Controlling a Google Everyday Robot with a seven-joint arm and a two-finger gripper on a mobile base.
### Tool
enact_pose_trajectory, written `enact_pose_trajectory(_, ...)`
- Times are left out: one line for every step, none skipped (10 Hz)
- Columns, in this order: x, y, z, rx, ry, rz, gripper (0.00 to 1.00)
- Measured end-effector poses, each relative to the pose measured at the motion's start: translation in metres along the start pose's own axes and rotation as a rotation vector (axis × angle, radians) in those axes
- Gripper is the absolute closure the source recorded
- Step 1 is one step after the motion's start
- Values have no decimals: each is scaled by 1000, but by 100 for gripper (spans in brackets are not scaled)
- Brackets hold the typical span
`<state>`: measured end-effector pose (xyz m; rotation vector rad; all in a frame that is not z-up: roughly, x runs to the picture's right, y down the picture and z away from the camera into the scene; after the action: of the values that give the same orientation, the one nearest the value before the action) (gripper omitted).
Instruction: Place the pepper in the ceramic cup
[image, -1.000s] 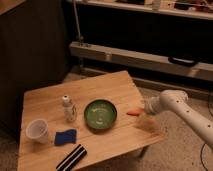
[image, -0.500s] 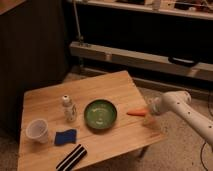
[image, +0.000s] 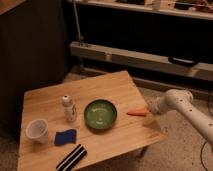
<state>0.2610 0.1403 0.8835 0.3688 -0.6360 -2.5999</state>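
Pepper (image: 136, 113) at right edge of table (image: 112, 87), pincer (image: 151, 110) spread beside its tip

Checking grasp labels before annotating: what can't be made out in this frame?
- Camera view: whether the gripper, at the table's right edge, touches the pepper; its wrist hides the jaws.
- Camera view: rest of the arm, cut off by the right edge.
- Camera view: black striped item near the front edge, too small to identify.

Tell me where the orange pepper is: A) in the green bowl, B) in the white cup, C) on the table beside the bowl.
C: the pepper lies on the table beside the green bowl, with the claw at its outer end by the table's edge.
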Motion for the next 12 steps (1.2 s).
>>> enact_pose_trajectory(2, -1, -1, 6, 5, -3, 20)
enact_pose_trajectory(5, -3, 0, 13, 12, -6, 22)
enact_pose_trajectory(8, -5, 2, 26, 22, -12, 31)
enact_pose_trajectory(8, -9, 6, 39, 27, -16, 41)
enact_pose_trajectory(8, -11, 10, 50, 30, -20, 49)
enact_pose_trajectory(8, -14, 13, 63, 33, -27, 51)
enact_pose_trajectory(11, -15, 14, 69, 36, -37, 51)
enact_pose_trajectory(14, -15, 14, 73, 38, -50, 51)
enact_pose_trajectory(17, -16, 15, 77, 38, -60, 51)
enact_pose_trajectory(21, -16, 14, 78, 43, -70, 51)
enact_pose_trajectory(27, -14, 8, 69, 50, -80, 51)
enact_pose_trajectory(34, -13, 1, 65, 57, -90, 55)
